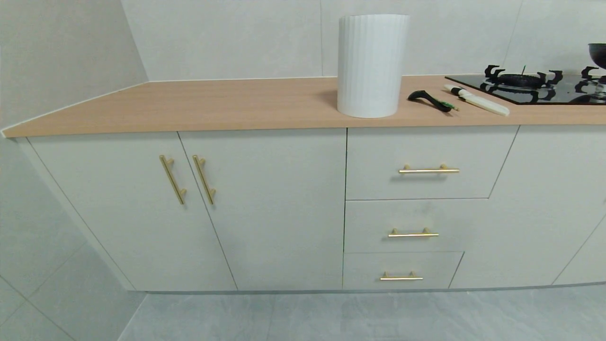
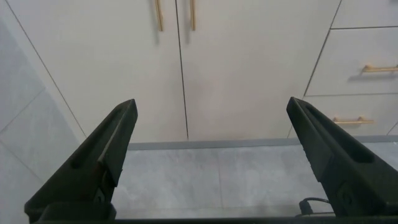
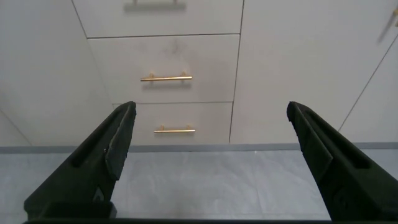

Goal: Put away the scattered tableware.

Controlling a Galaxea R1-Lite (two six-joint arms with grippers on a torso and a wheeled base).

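Note:
On the wooden countertop lie a black-handled peeler and a white knife with a black band, both to the right of a tall white ribbed container. My left gripper hangs open low in front of the double cabinet doors, nothing between its fingers. My right gripper is open too, facing the lower drawers, with nothing held.
A black gas hob sits at the counter's right end with a dark pot at the edge. Three drawers with gold handles stack below the container. Double doors are to their left. Grey tiled floor lies below.

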